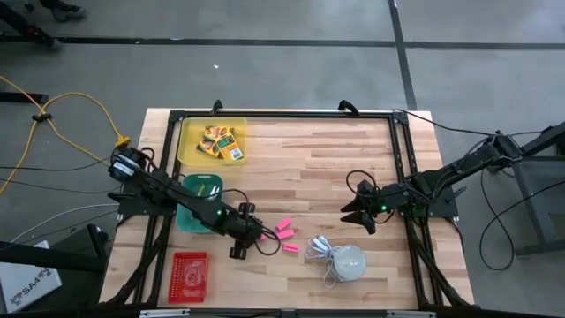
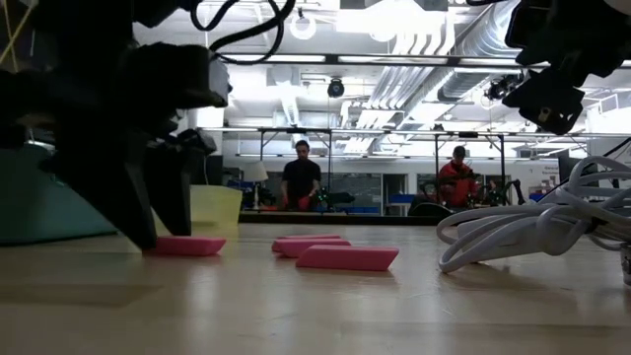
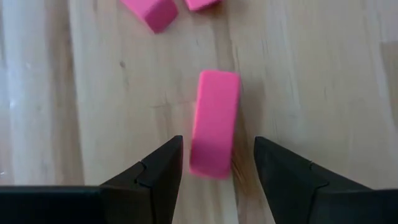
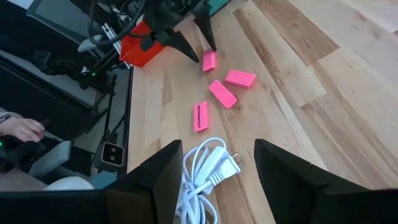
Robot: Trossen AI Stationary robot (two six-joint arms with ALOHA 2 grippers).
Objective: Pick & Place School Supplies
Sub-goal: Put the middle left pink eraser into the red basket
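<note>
Four pink erasers lie flat on the wood. One lies between the open fingers of my left gripper, which stand on either side of it with a gap each way. The same gripper is down at the table. The other erasers lie just to its right. Yellow-and-green boxes lie in a yellow tray. A lime-green-handled tool lies in a teal bin. My right gripper hovers open above the table, right of the erasers.
A white dome with a coiled white cord sits near the table's near edge, right of the erasers; its cord lies nearer that edge than my right gripper. A red basket stands at the near left corner. People stand far off in the room behind.
</note>
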